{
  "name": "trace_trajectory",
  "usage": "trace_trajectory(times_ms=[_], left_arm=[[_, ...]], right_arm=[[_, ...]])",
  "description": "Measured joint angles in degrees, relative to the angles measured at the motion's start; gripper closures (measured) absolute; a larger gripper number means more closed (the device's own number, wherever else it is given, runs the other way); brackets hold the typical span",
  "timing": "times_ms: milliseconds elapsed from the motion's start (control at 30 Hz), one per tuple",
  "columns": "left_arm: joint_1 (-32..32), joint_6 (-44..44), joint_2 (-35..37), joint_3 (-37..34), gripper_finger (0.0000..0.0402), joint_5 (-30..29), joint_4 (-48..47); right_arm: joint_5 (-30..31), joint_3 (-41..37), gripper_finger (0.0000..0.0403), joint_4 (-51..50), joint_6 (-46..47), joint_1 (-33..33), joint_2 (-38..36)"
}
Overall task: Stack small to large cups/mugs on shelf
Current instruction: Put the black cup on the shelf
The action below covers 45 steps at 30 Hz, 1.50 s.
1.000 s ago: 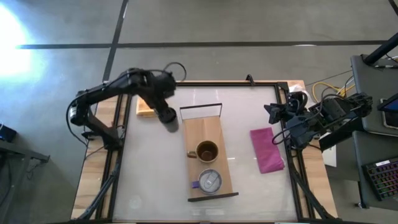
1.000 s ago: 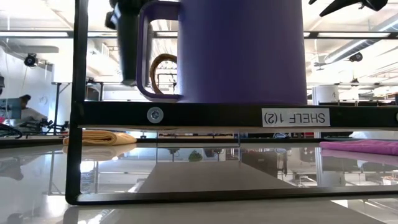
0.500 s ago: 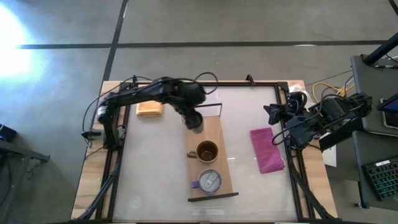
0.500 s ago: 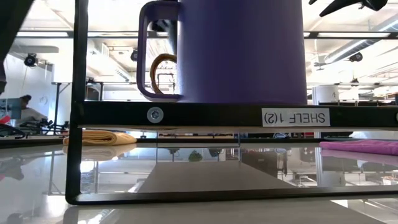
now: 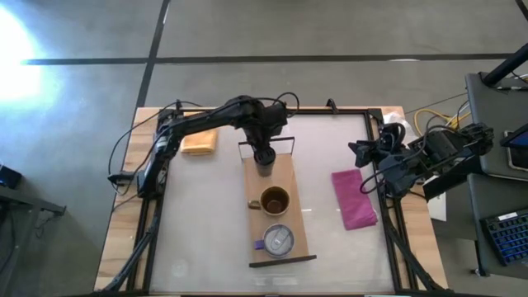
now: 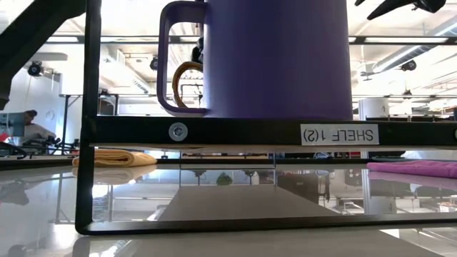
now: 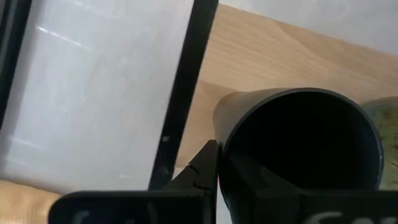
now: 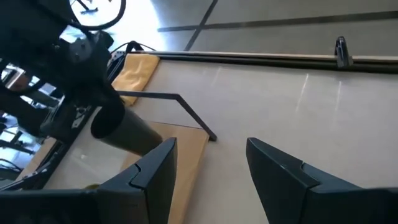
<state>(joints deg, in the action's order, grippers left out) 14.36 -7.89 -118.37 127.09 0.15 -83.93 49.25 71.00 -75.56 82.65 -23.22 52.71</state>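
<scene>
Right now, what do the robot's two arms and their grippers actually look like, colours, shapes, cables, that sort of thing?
Both arms are dark, near-black, built of jointed segments with rounded housings. The left arm has thin black cables looping off its links. The left gripper is black like its arm. The right gripper shows two broad, flat, angular black fingers. No markings are readable on either arm.

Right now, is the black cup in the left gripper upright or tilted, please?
Upright: the black cup hangs in the left gripper above the shelf.
</scene>
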Motion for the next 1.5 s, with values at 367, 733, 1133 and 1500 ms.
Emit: trace_trajectory(times_ms=[367, 733, 1133, 1500], left_arm=[[0.69, 1.24, 0.11, -0.84, 0.0402, 6.38, 3.92], [0.69, 0.93, 0.02, -4.53, 0.0402, 5.37, 6.02], [0.38, -0.34, 0.01, -5.16, 0.0402, 2.91, 7.33], [0.03, -0.8, 0.0, -5.22, 0.0402, 2.97, 8.02]], right_arm=[[-0.18, -0.3, 0.0216, -0.01, 0.15, 0.0, -0.02], [-0.13, -0.54, 0.0216, -0.07, -0.13, 0.0, -0.02], [0.04, -0.63, 0.0216, -0.73, -0.67, 0.0, -0.02], [0.04, -0.67, 0.0216, -1.12, -0.81, 0.0, -0.07]])
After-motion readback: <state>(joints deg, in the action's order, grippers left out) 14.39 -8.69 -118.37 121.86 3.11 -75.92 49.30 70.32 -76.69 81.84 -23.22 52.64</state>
